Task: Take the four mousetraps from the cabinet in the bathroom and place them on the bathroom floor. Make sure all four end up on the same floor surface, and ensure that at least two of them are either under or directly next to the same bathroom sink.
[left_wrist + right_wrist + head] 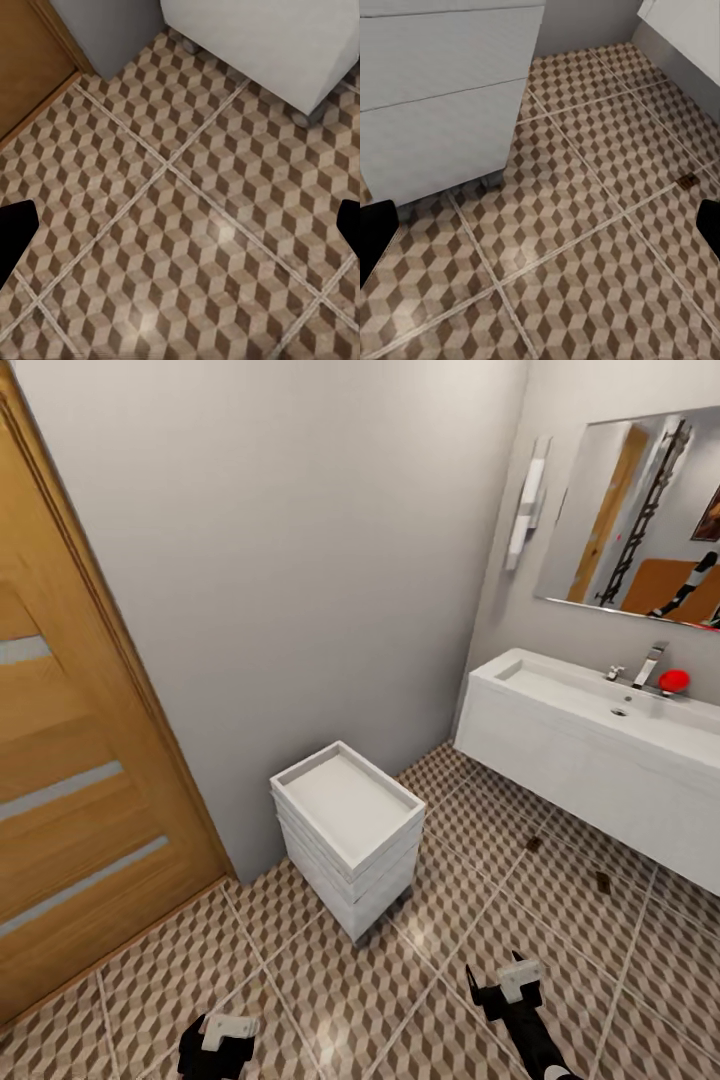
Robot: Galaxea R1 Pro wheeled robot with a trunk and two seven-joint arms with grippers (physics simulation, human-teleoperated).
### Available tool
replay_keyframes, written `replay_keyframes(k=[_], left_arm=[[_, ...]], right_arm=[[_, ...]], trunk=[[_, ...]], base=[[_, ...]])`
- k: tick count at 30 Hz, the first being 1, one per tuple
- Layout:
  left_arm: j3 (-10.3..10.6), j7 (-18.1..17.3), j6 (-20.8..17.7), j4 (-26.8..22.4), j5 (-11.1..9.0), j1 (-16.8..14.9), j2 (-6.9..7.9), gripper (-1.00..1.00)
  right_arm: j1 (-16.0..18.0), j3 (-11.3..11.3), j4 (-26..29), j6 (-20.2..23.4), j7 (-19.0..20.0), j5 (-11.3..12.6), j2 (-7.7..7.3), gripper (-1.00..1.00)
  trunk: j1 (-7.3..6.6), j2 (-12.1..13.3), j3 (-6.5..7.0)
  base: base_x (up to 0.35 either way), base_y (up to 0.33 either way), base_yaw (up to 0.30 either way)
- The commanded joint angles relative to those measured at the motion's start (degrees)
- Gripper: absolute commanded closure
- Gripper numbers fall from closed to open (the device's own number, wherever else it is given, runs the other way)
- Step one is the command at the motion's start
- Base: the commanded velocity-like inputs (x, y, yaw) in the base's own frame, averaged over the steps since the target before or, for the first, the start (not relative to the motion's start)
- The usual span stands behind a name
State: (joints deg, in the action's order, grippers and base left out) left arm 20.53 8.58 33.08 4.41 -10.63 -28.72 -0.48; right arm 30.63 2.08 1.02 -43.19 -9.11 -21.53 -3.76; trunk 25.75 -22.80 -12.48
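Two mousetraps lie on the bathroom floor (pixel 585 247) near a white drawer unit (pixel 442 97).

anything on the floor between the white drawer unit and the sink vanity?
Head view: two mousetraps lie on the bathroom floor by the sink vanity; the rest between it and the white drawer unit is bare tile.

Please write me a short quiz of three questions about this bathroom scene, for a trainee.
1. True or false: the red object sits on the sink beside the faucet.
2. How many mousetraps lie on the bathroom floor in the head view?
3. The left gripper is: A) open, B) shut on a mousetrap.
Key: 1 true; 2 two; 3 A.
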Motion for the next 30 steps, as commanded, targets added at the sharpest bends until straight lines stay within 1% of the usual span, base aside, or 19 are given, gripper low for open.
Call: replay_keyframes(k=[1,30], left_arm=[[0.48,0.12,0.32,0.24,-0.35,-0.11,-0.05,-1.0],[0.48,0.12,0.32,0.24,-0.35,-0.11,-0.14,-1.0]], right_arm=[[0.04,0.2,-0.05,-0.14,-0.38,-0.62,0.0,-1.0],[0.04,0.2,-0.05,-0.05,-0.38,-0.62,0.12,-1.0]], trunk=[[0.03,-0.11,-0.11],[0.03,-0.11,-0.11]], base=[[0.0,0.0,0.255],[0.0,0.0,0.255]])
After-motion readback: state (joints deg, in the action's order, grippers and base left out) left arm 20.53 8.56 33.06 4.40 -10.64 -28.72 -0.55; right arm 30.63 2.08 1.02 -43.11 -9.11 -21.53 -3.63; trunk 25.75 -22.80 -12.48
